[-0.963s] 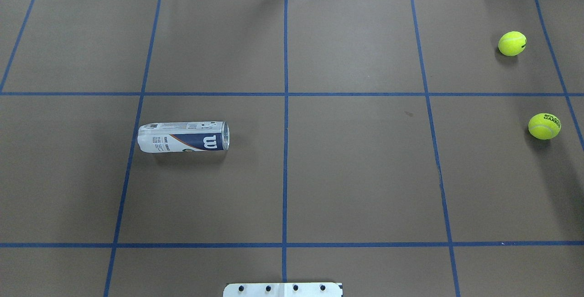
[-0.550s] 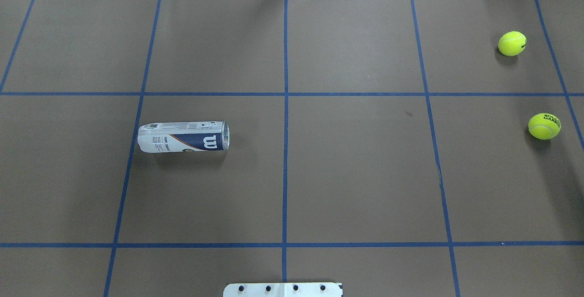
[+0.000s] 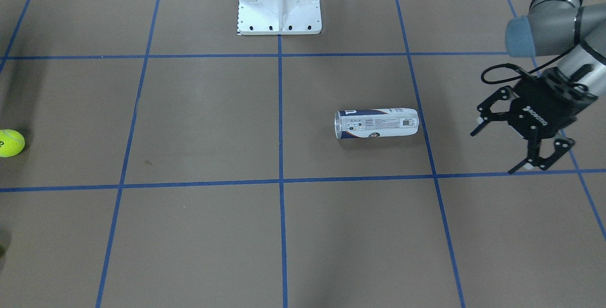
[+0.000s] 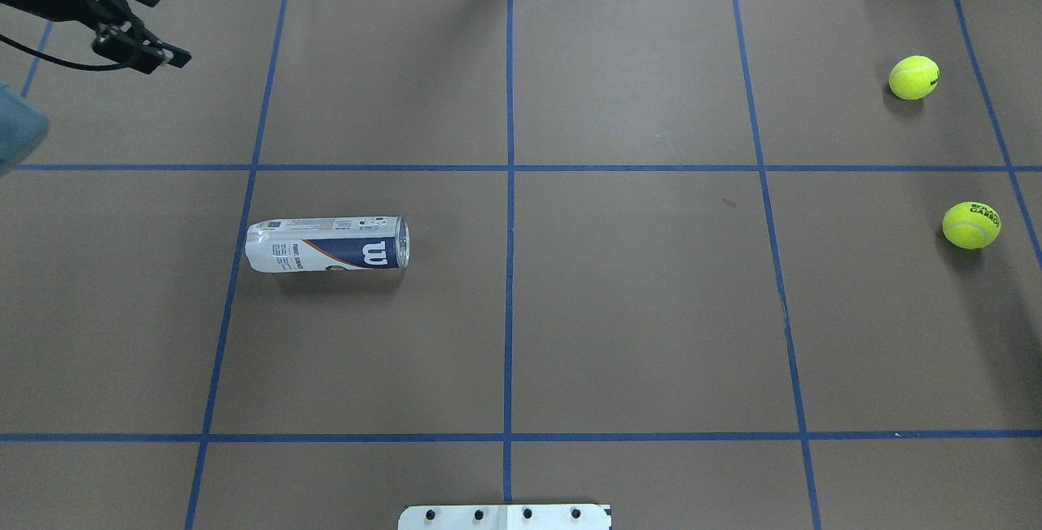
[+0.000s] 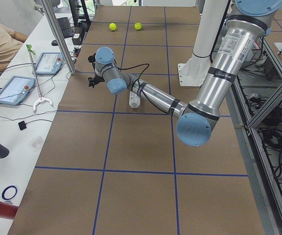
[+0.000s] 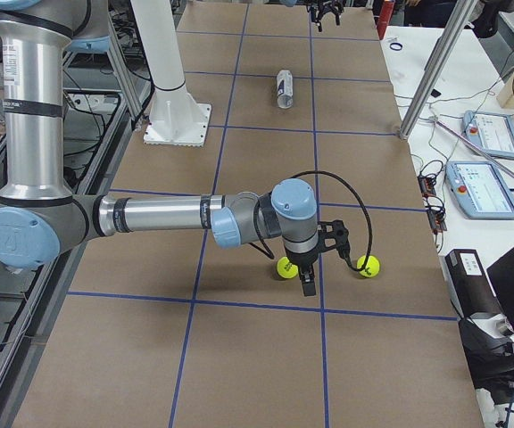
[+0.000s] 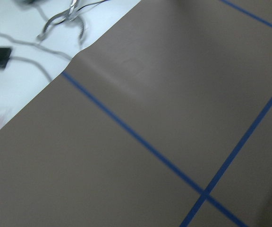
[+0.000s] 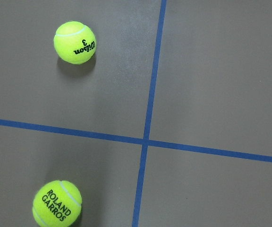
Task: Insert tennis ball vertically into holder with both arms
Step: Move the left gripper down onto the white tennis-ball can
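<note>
- Right now the holder lies on its side on the table, in the robot's left half; its open, silver-rimmed mouth faces the table's middle and its closed end sits just at a blue tape line
- The navy band with the white "W" faces up in the overhead view, and the barcode side faces the front-facing camera
- The left gripper has its jaws spread wide with nothing between them; it hangs over the far left part of the table, well apart from the holder
- The right gripper shows only in the exterior right view, with its jaws apart; it is low over the table, between the two balls as that view shows them
- The Wilson 3 ball and the Roland Garros ball both rest on the table near its right end, apart from each other, with a blue tape line running between them
- Both balls are across the table from the holder, and neither touches a gripper
- The white pedestal base stands at the robot's edge of the table, on the centre tape line
</note>
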You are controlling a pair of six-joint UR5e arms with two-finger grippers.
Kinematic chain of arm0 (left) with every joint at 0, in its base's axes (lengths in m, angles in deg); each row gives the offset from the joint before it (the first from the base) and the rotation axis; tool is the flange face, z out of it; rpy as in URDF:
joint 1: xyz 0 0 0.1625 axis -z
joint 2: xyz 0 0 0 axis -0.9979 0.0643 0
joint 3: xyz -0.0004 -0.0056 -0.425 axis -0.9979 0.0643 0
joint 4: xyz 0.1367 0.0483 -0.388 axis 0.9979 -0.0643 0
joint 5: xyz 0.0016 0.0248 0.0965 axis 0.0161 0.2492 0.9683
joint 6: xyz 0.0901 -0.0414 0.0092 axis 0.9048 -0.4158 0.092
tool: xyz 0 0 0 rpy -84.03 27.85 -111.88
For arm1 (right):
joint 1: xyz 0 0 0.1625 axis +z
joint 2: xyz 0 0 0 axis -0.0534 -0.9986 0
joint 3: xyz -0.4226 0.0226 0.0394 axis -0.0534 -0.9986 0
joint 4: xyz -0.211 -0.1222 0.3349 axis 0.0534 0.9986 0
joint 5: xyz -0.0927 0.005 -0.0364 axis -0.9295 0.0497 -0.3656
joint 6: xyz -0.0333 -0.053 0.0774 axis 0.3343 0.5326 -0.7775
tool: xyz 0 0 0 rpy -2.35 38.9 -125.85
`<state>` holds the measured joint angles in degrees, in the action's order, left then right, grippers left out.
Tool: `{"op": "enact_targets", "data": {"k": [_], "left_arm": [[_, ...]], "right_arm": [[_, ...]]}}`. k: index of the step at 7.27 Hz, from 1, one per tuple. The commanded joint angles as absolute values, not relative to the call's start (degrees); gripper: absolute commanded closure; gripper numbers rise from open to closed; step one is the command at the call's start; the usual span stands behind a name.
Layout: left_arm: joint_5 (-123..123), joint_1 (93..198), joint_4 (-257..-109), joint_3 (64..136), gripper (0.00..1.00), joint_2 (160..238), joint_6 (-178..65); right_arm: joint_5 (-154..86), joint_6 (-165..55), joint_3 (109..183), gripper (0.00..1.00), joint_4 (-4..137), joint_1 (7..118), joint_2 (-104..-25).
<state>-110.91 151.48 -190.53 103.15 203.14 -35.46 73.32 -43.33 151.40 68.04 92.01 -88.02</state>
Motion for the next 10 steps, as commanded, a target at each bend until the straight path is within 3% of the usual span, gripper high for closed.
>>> {"op": "enact_targets", "data": {"k": [1,4,7,10], "left_arm": [[-110.7,146.6,-191.0,103.2,0.01,206.2,-33.4],[-106.2,135.0,-190.7,103.3,0.00,206.5,-29.4],[-100.6,130.4,-189.1,103.8,0.00,206.4,-27.9],[-99.2,128.9,-162.4,113.5,0.00,208.9,-19.6]], "right_arm": [[73.3,-43.5,151.4,0.00,68.0,92.0,-88.0],[73.8,-43.5,151.3,0.00,68.1,92.0,-88.0],[75.4,-43.6,151.3,0.00,68.2,92.0,-88.1],[75.9,-43.6,151.4,0.00,68.2,92.0,-88.8]]}}
